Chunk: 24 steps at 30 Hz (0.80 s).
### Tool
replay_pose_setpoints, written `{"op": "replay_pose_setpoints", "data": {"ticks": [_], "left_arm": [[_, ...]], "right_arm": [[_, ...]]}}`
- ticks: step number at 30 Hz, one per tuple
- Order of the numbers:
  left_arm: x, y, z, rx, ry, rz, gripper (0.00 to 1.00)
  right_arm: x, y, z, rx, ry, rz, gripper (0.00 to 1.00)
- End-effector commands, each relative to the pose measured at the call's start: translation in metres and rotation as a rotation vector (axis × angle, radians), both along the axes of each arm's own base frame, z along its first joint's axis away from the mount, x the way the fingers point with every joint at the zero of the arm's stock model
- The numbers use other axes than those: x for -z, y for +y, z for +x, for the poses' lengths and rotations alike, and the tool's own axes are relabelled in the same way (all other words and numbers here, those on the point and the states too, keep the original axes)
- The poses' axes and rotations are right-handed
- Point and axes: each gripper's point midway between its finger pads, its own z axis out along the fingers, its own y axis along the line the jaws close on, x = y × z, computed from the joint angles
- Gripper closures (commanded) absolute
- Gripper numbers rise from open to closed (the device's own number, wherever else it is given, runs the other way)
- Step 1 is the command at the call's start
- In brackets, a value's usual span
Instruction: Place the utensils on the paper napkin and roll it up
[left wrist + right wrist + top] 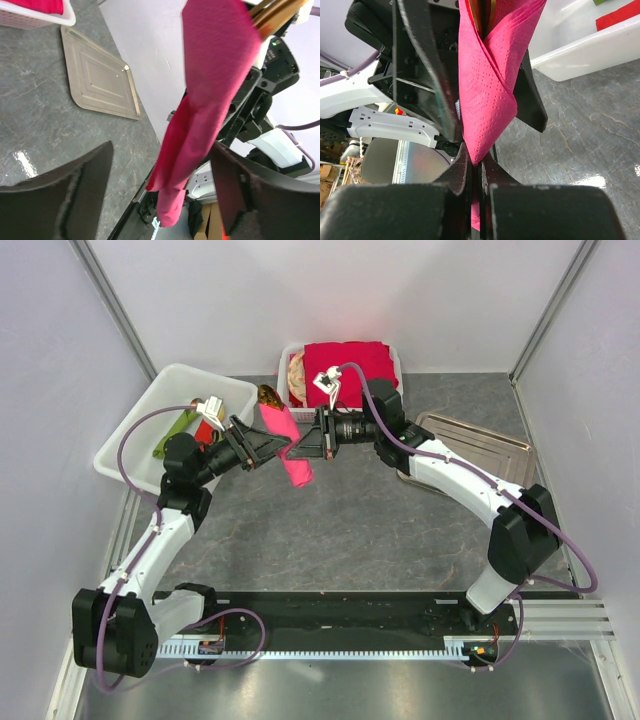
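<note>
Napkin [288,450]: wrapped round the utensils [270,15] as one pink roll, up off the worktop [350,530] between the two claws, over its far half.
Long axis: steep — gold ends at the top, tilted toward the far side, with a loose pink tail hanging below.
Right claw [479,165]: pressed together on the roll's lower part, pinching the napkin; it appears to carry the whole bundle.
Left claw [161,150]: spread wide, one finger on either side of the roll, neither touching it.
Key relation: the roll sits straight ahead of both claws, which face each other across it. Only the right has it, so the left can likely back off to its own side without snagging.
Bin [150,430]: white, left of the roll and past the left claw — nearer the left arm; green and red bundles [180,430] lie in it.
Writing: none readable; no brand or label seen.
</note>
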Motion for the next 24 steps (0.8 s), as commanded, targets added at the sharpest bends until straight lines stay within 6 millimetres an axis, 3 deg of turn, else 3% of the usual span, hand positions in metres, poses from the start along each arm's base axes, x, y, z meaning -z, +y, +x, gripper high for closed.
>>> {"op": "replay_pose_setpoints", "data": {"ticks": [1, 4, 5, 6, 17, 22, 24], "left_arm": [[-0.018, 0.003, 0.000, -0.013, -0.066, -0.030, 0.31], [-0.026, 0.002, 0.000, -0.011, -0.075, -0.053, 0.44], [-0.028, 0.002, 0.001, -0.009, -0.082, -0.058, 0.53], [-0.031, 0.002, 0.002, -0.010, -0.086, -0.062, 0.54], [-0.033, 0.001, 0.002, -0.009, -0.081, -0.078, 0.51], [-0.034, 0.002, 0.005, -0.015, -0.081, -0.080, 0.76], [-0.034, 0.002, 0.006, -0.019, -0.076, -0.083, 0.80]], "right_arm": [[-0.038, -0.001, 0.001, 0.020, -0.092, 0.081, 1.00], [-0.034, 0.000, 0.006, 0.041, -0.072, 0.076, 1.00], [-0.034, 0.001, 0.007, 0.053, -0.060, 0.077, 1.00], [-0.033, 0.002, 0.009, 0.059, -0.060, 0.079, 1.00], [-0.034, 0.006, 0.017, 0.084, -0.015, 0.115, 1.00], [-0.034, 0.007, 0.015, 0.078, -0.017, 0.118, 1.00], [-0.033, 0.006, 0.014, 0.078, -0.017, 0.117, 1.00]]}}
